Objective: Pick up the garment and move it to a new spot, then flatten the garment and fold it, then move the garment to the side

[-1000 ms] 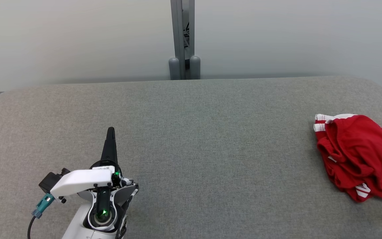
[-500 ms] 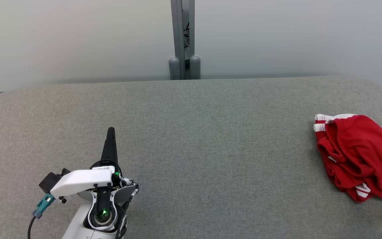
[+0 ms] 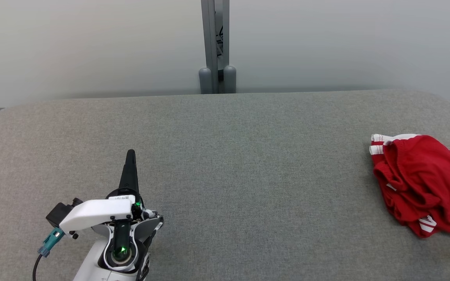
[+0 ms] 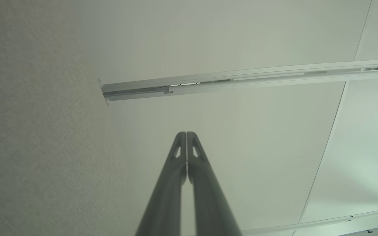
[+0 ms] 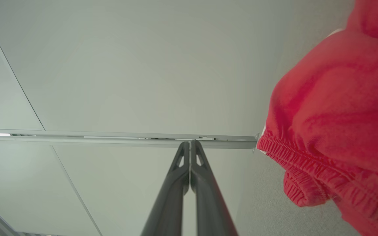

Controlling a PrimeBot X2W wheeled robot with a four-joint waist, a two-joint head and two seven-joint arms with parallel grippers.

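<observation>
One red garment; one grey table

Our left gripper lies near the surface's near left corner, its fingers pressed together and pointing at the far edge, behind it a white wrist. Our right gripper, at the right edge, is likewise closed.
</observation>
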